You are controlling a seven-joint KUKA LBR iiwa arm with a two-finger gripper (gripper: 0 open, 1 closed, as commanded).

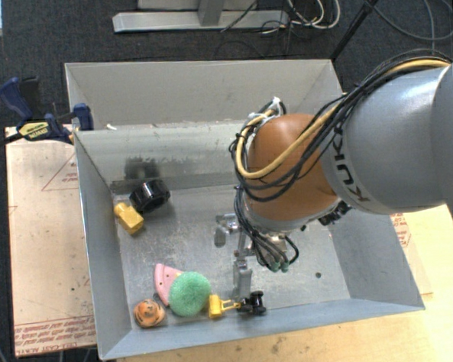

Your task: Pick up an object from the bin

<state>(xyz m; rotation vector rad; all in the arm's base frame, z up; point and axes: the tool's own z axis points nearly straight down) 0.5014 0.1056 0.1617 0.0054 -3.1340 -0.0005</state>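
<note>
My gripper (241,284) hangs low near the bin's front wall, most of it hidden under the arm's wrist. Its tip stands just above a small yellow and black tool (236,305) that lies against the front wall. Whether it touches the tool I cannot tell. Left of the tool lies a round green sponge ball (189,293), with a pink flat piece (164,279) partly under it. A small orange ball (149,313) rests in the front left corner.
A black cylinder (149,195) and a yellow block (129,218) lie together at the back left by the left wall. The arm and its cables cover the bin's right middle.
</note>
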